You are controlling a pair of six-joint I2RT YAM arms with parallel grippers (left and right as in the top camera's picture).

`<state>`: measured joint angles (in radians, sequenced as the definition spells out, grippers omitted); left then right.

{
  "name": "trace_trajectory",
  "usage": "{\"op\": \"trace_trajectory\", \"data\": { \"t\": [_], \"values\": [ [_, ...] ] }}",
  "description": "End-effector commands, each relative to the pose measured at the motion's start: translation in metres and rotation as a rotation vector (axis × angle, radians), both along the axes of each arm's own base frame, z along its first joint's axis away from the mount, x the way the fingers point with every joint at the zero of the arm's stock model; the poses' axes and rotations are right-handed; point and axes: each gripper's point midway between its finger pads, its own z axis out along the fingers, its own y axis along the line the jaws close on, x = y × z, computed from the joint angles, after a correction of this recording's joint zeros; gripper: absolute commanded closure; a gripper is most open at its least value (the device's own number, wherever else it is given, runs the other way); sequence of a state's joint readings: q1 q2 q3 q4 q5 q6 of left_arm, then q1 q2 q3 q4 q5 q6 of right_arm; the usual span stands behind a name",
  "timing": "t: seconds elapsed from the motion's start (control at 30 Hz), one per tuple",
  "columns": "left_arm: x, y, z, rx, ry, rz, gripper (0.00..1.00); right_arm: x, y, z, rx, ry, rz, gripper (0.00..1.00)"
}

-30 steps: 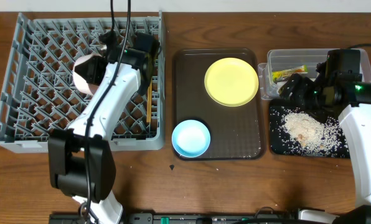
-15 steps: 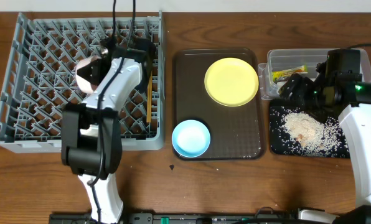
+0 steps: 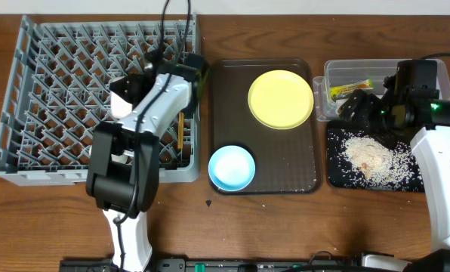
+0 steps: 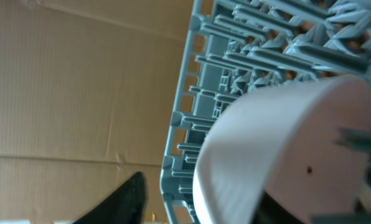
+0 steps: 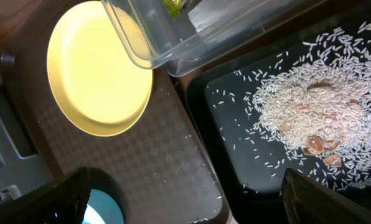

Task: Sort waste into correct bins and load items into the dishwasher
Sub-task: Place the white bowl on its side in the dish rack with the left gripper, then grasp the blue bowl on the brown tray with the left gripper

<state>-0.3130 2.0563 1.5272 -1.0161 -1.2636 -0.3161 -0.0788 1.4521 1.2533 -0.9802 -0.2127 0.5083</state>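
Note:
My left gripper (image 3: 132,88) is over the right part of the grey dish rack (image 3: 51,98) and has let go of the small white bowl (image 3: 120,96), on its side in the rack. The bowl fills the left wrist view (image 4: 279,143) in front of the rack pegs (image 4: 248,37). The chopsticks (image 3: 181,125) lie in the rack by its right wall. My right gripper (image 3: 359,108) is open and empty above the black tray (image 3: 338,177), which holds rice (image 3: 372,155). The wrapper (image 3: 349,89) lies in the clear tub (image 3: 376,68). The tissue is not visible.
The yellow plate (image 3: 280,99) and the light-blue bowl (image 3: 232,167) sit on the dark brown serving tray (image 3: 300,174). The right wrist view shows the plate (image 5: 98,74), tub (image 5: 173,43), rice (image 5: 310,106) and a few stray grains on the brown tray (image 5: 173,155).
My left arm has drawn to the right over the rack, and the white bowl has moved right with it. The right arm has not moved.

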Motion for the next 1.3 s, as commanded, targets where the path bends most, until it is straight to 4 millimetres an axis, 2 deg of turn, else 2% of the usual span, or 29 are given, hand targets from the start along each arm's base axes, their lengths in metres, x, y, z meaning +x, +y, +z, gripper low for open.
{"op": "trace_trajectory", "data": {
  "t": [0.0, 0.1, 0.23, 0.33, 0.4, 0.47, 0.5, 0.57, 0.6, 0.67, 0.83, 0.9, 0.97, 1.1, 1.27],
  "values": [
    [-0.001, -0.017, -0.001, -0.053, -0.004, -0.033, 0.43, 0.0, 0.003, 0.0, -0.002, 0.001, 0.009, 0.05],
    [-0.003, -0.036, -0.004, -0.175, 0.005, -0.065, 0.36, -0.001, 0.003, 0.0, -0.002, 0.001, 0.009, 0.04],
    [-0.009, -0.078, -0.009, -0.487, 0.069, -0.152, 0.35, -0.001, 0.003, 0.0, -0.002, 0.003, 0.009, 0.04],
    [-0.018, -0.108, 0.005, -0.705, 0.053, -0.215, 0.35, -0.001, 0.003, 0.0, -0.002, 0.004, 0.009, 0.05],
    [-0.03, -0.138, 0.024, -0.934, 0.041, -0.286, 0.35, -0.001, 0.003, 0.0, -0.002, 0.003, 0.009, 0.04],
    [-0.042, -0.163, 0.038, -1.109, 0.049, -0.349, 0.44, -0.001, 0.003, 0.0, -0.002, 0.004, 0.009, 0.04],
    [-0.05, -0.178, 0.046, -1.208, 0.062, -0.384, 0.55, -0.001, 0.003, 0.0, -0.002, 0.003, 0.009, 0.05],
    [-0.059, -0.192, 0.05, -1.29, 0.091, -0.413, 0.72, -0.001, 0.003, 0.0, -0.002, 0.003, 0.009, 0.05],
    [-0.067, -0.202, 0.046, -1.338, 0.134, -0.418, 0.79, -0.001, 0.003, 0.0, -0.003, 0.003, 0.009, 0.05],
    [-0.079, -0.215, 0.032, -1.394, 0.207, -0.413, 0.8, -0.001, 0.003, 0.0, -0.002, 0.003, 0.008, 0.04],
    [-0.107, -0.237, -0.022, -1.417, 0.347, -0.333, 0.81, -0.001, 0.003, 0.0, -0.002, 0.003, 0.008, 0.04],
    [-0.116, -0.243, -0.045, -1.41, 0.383, -0.301, 0.88, -0.001, 0.003, 0.0, -0.002, 0.002, 0.008, 0.04],
    [-0.123, -0.249, -0.065, -1.399, 0.412, -0.277, 0.92, -0.001, 0.003, 0.0, -0.002, 0.002, 0.009, 0.04],
    [-0.127, -0.263, -0.101, -1.388, 0.44, -0.257, 0.92, 0.0, 0.003, 0.0, -0.002, 0.0, 0.009, 0.04],
    [-0.142, -0.295, -0.128, -1.413, 0.535, -0.294, 0.92, 0.0, 0.003, 0.0, -0.002, 0.0, 0.009, 0.04]
  ]
}}
